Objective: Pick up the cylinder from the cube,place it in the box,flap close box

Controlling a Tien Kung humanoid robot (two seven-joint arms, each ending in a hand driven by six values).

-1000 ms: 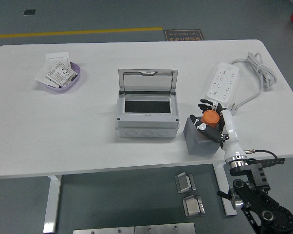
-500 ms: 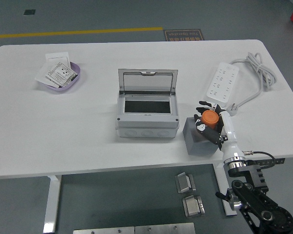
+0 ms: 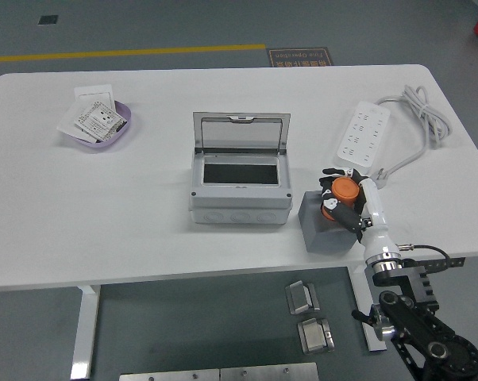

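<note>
The orange cylinder (image 3: 344,190) sits atop the grey cube (image 3: 325,227) near the desk's (image 3: 104,222) front edge, with the right hand (image 3: 344,198) wrapped round it: black fingers (image 3: 331,174) curl over its far side and others press in from the near side, pinching it. A shallow or lopsided grip could let it slip on lifting, or drag the cube off the edge. Left of the fingers, well apart, the grey box (image 3: 240,176) stands with its flap raised.
</note>
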